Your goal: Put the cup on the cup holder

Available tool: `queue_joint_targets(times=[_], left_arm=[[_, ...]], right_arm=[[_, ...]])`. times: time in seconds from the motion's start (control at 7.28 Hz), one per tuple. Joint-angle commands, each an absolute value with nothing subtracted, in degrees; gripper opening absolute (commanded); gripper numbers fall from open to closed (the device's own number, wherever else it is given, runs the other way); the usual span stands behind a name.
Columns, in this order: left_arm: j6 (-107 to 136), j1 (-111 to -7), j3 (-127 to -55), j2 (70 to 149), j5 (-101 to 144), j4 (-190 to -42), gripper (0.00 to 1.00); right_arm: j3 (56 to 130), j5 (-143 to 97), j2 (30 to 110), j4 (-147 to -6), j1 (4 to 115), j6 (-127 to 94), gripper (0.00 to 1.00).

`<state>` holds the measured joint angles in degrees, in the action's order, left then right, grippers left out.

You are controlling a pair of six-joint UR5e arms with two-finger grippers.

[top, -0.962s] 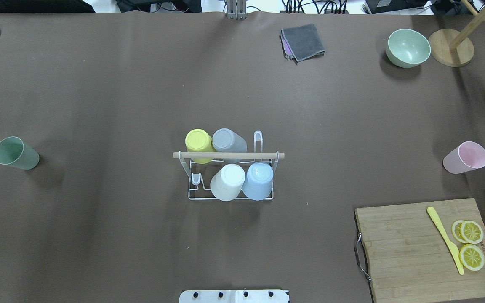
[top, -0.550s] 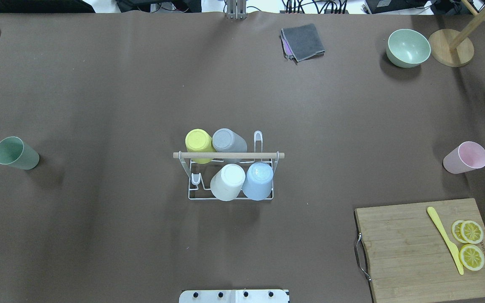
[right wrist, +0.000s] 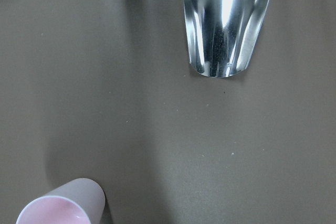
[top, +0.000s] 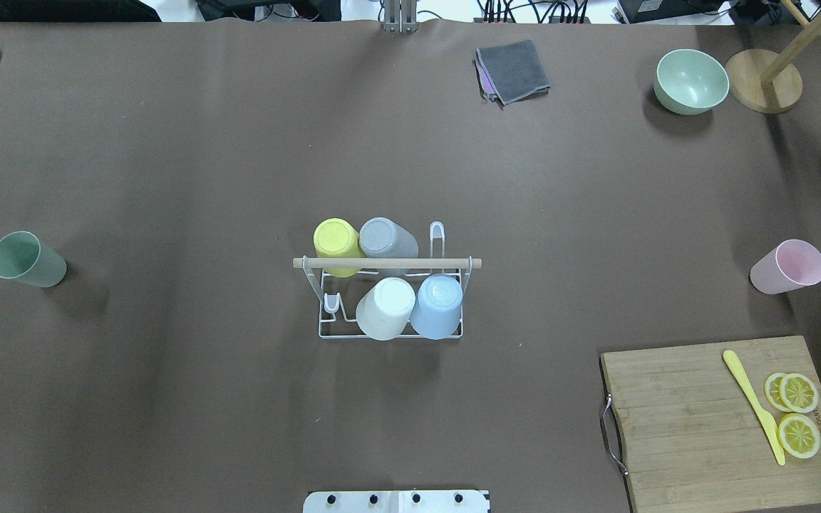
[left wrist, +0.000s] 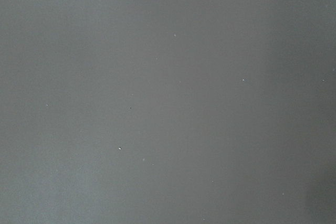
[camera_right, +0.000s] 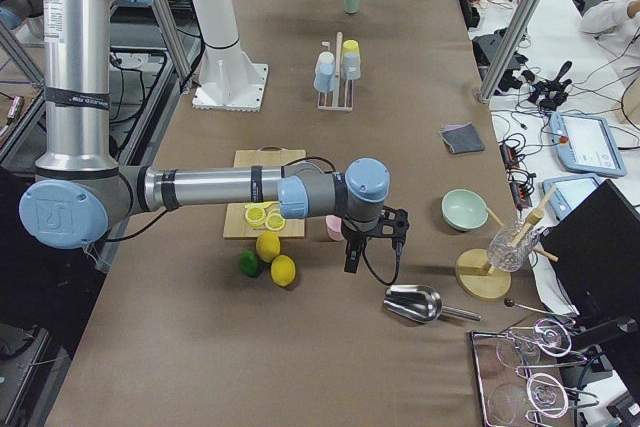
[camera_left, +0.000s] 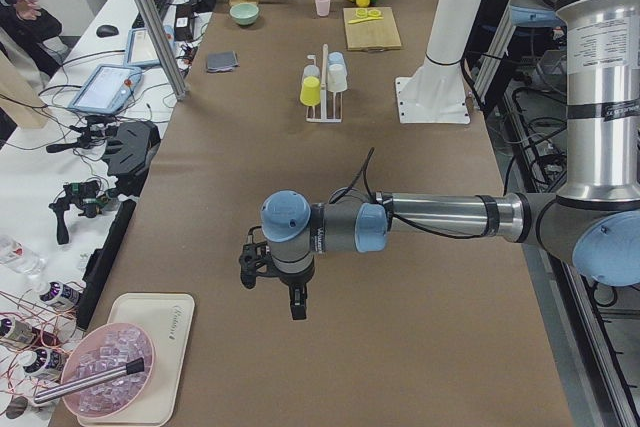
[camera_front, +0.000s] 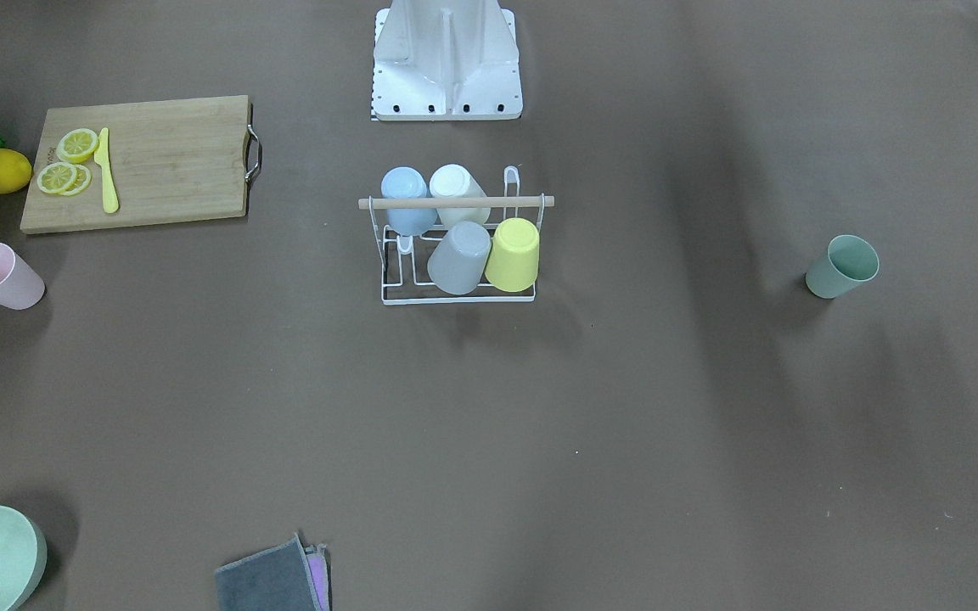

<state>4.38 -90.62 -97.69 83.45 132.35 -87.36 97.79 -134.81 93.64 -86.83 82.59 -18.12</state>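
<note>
The white wire cup holder (top: 410, 263) with a wooden rod handle stands mid-table and also shows in the front view (camera_front: 506, 202). It carries yellow, grey, white and blue cups upside down. A green cup (top: 26, 258) stands upright far left. A pink cup (top: 788, 266) stands upright far right and shows at the bottom of the right wrist view (right wrist: 60, 208). My left gripper (camera_left: 272, 289) hangs over bare table near the left end. My right gripper (camera_right: 372, 253) hangs beside the pink cup. Whether either is open or shut I cannot tell.
A cutting board (top: 724, 420) with a yellow knife and lemon slices lies front right, with lemons beside it. A metal scoop (right wrist: 226, 19), a green bowl (top: 692, 80), a wooden stand (top: 763, 80) and a grey cloth (top: 512, 70) lie along the far side.
</note>
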Motion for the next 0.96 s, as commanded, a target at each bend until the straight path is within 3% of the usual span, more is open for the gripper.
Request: queue_joint_targets(times=[0.0,0.82], left_arm=[[4.48,-90.62,-98.43,83.23,132.36,-87.10,0.98],[4.48,-89.74,-96.95,85.51,132.45,-85.79,0.98]], right_arm=[[97.74,-135.26,93.08,-87.45,81.22,-18.19,0.97],[96.08,-135.53,79.64,-109.23,74.28,-17.67,0.96]])
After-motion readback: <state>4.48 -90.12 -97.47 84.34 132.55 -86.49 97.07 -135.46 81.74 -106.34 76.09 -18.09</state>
